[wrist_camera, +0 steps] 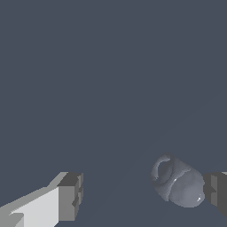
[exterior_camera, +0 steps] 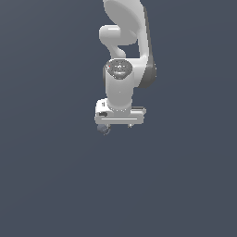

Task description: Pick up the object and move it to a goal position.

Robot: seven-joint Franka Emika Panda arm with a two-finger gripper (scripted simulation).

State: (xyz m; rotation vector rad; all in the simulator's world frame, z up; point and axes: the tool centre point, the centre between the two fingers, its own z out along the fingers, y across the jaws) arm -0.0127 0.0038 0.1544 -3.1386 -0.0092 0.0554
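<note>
Closest to the wrist camera, the gripper (wrist_camera: pixel 144 195) is spread wide: two dark grey finger pads (wrist_camera: pixel 71 195) stand far apart with open space between them, holding nothing. Between them, though far off centre, lies the object (wrist_camera: pixel 177 181), a small glossy slate-grey lump with a hollowed, cup-like rim at one end, pressed up against or just beside one finger while the other finger is well apart from it. In the exterior view, the white Panda arm (exterior_camera: pixel 122 60) reaches down from the top of the picture, its gripper (exterior_camera: pixel 118 125) low over a plain dark grey surface (exterior_camera: pixel 55 185), and the object (exterior_camera: pixel 103 129) peeps out beneath the hand at the exterior view's left end. No goal marker can be seen. This looks like the grasping step, the lift not yet begun. The next move likely calls for centring the fingers around the lump, then closing gently, since an off-centre squeeze might push it aside.
</note>
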